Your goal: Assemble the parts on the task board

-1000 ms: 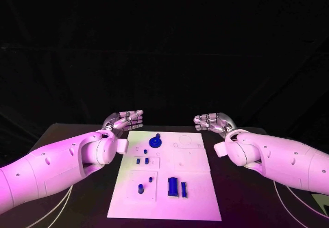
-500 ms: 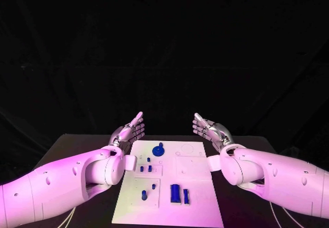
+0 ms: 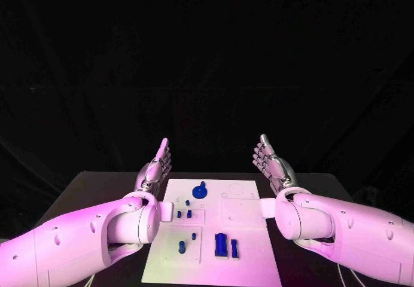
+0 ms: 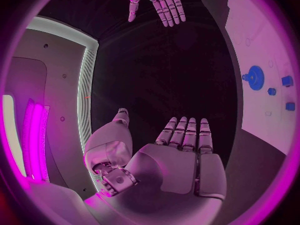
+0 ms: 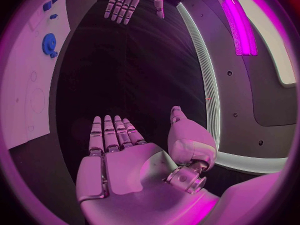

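Both silver hands, left hand [image 3: 156, 168] and right hand [image 3: 273, 165], are raised flat and spread, holding nothing. Small blue parts [image 3: 224, 244] sit on the flat white task board [image 3: 246, 224]; whether all are in place, I cannot tell.

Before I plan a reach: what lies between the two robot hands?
Head view: between left robot hand and right robot hand lies only the task board's far end, with the blue gear.

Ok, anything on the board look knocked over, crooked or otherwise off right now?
Nothing stands out. The task board lies flat and square on the table, its blue parts sitting on it. Both hands, left hand and right hand, are raised with fingers straight, holding nothing.
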Controlling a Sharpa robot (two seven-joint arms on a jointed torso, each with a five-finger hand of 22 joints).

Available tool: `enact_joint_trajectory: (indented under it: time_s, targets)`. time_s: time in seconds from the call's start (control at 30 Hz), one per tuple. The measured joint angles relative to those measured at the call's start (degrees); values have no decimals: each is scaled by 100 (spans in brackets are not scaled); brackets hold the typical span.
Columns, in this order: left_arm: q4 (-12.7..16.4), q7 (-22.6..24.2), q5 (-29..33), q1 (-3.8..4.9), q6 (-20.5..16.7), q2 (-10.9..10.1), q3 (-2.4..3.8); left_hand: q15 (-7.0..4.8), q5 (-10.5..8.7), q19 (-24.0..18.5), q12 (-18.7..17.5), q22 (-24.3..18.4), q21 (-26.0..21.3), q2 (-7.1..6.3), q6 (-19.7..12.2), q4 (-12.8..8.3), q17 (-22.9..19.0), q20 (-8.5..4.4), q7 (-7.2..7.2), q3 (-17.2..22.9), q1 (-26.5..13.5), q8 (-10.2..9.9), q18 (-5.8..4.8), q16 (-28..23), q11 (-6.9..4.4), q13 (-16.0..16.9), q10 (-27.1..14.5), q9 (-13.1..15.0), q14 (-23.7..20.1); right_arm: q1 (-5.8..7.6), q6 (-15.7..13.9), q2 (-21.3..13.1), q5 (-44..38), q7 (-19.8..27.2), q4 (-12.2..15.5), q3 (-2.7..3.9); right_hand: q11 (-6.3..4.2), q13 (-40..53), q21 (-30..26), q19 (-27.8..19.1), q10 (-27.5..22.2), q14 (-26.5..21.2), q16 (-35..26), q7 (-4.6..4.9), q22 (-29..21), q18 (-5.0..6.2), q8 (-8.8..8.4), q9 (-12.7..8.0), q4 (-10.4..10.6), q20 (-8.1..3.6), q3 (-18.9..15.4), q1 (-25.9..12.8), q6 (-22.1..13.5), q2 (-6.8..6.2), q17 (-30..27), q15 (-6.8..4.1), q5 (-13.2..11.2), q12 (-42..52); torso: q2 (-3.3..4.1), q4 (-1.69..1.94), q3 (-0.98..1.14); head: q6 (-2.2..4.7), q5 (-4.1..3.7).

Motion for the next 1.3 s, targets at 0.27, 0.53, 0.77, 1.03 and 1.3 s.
enact_joint_trajectory:
  time_s: [0.27,0.53,0.77,1.03,1.3]
  targets:
    - [1,69,-6,0,-110,-1,0,-27,0,-333,0,-2,0,-1,-407,-1,-3,-189,-17,-32,-591,0,0,0,-47,0,-422,1,-387,0,-99,0,74,59,1,0,-12,0,0,-340,-461,-453,0,-29,-233,-84,0,-37,-15,-118,-16,-626,-419,0,-15,-3,-22,0,-1,0,2,0,0]
    - [2,93,-9,0,-148,-1,0,-36,0,-576,0,-6,0,2,-674,-1,-2,-218,-18,-32,-997,0,-86,0,-63,0,-692,1,-642,-1,-134,0,101,81,2,0,-18,1,0,-575,-774,-769,0,-45,-614,-83,-22,-43,-31,-137,0,-1071,-695,2,-16,-12,-22,0,-2,0,2,0,0]
    - [3,103,-10,0,-160,-1,0,-36,1,-842,0,-6,1,10,-817,-1,-2,-222,-20,-32,-1234,0,-87,0,-74,1,-867,2,-831,-1,-146,0,110,89,2,-1,-9,1,0,-849,-946,-942,0,-44,-745,-172,-22,-47,-31,-149,0,-1328,-858,4,-15,-2,-22,0,-2,0,2,0,0]
    - [4,109,-11,-1,-168,-1,0,-37,2,-1193,0,-5,1,1,-1369,0,-1,-231,-22,-32,-2007,1,-87,1,-63,2,-1429,-3,-1298,-1,-154,0,116,94,4,-1,-19,-3,1,-1192,-1550,-1544,1,-42,-797,-172,-21,-47,-31,-152,0,-2146,-1427,1,-18,-14,-22,1,-2,0,2,0,0]
    - [4,112,-11,-1,-171,-1,0,-36,2,-1193,0,-4,1,0,-1369,0,0,-231,-22,-32,-2005,1,-87,1,-63,2,-1428,-2,-1298,-1,-157,0,119,97,4,-1,-19,-3,1,-1191,-1550,-1544,1,-42,-801,-171,-21,-46,-31,-152,0,-2156,-1427,4,-20,-14,-21,1,-2,0,1,0,0]
